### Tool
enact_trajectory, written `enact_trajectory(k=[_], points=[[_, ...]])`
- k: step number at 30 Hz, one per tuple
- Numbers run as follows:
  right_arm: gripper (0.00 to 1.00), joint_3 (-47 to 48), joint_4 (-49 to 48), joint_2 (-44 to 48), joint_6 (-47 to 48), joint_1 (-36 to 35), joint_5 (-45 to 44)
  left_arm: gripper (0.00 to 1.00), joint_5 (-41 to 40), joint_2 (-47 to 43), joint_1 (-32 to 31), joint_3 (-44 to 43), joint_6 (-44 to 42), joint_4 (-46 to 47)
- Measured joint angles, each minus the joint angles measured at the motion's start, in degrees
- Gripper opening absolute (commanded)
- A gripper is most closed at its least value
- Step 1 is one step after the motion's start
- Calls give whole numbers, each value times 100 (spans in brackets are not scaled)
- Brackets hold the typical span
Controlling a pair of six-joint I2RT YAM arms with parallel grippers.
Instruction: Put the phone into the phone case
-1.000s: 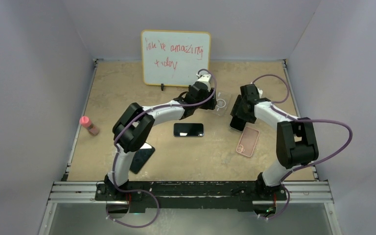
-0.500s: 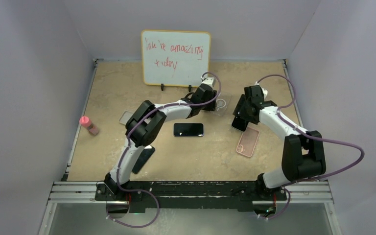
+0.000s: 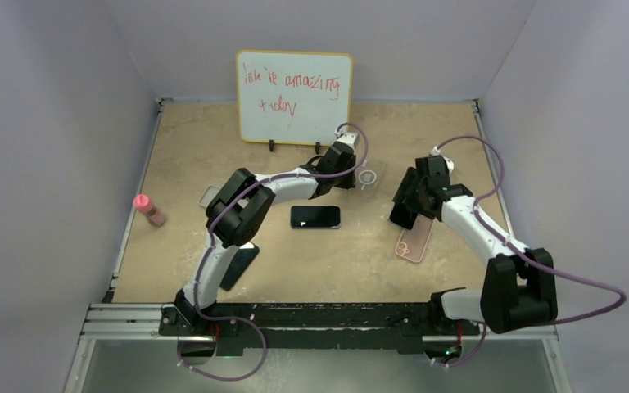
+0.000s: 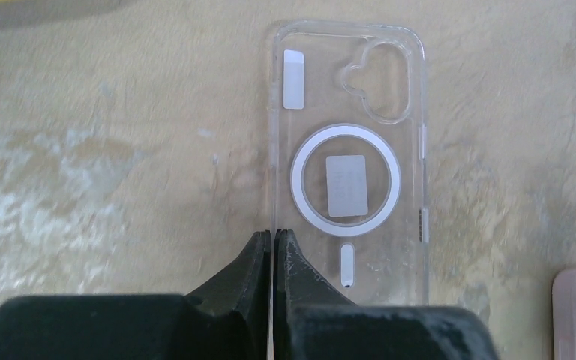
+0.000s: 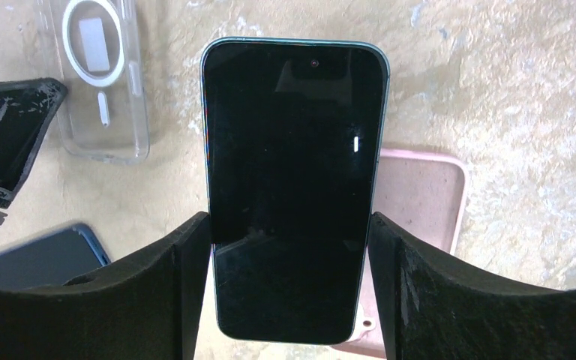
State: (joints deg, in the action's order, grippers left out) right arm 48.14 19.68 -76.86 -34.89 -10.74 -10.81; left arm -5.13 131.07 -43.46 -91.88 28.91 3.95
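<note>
My left gripper (image 4: pixel 273 251) is pinched tight on one long side wall of the clear phone case (image 4: pixel 345 172), which lies flat on the tan table (image 4: pixel 120 150). To the right, my right gripper (image 5: pixel 292 259) clamps the dark-screened phone (image 5: pixel 292 135) by its long edges. The phone is off the table, with a pink case (image 5: pixel 420 195) showing behind it.

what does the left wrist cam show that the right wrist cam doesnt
Only left wrist: the camera cutout of the clear case. Only right wrist: the right gripper clamping the phone, and a second phone lying at lower left. Both: the left gripper pinching the clear case by its side wall, the pink case and the table.
</note>
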Motion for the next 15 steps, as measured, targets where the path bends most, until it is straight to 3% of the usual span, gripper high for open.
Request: enact_trajectory(k=[6, 15], points=[[53, -494, 96, 837, 61, -2, 345, 0, -131, -1034, -2, 804, -20, -662], [51, -1075, 258, 1609, -111, -431, 942, 0, -627, -4022, -4, 2846, 74, -1451]])
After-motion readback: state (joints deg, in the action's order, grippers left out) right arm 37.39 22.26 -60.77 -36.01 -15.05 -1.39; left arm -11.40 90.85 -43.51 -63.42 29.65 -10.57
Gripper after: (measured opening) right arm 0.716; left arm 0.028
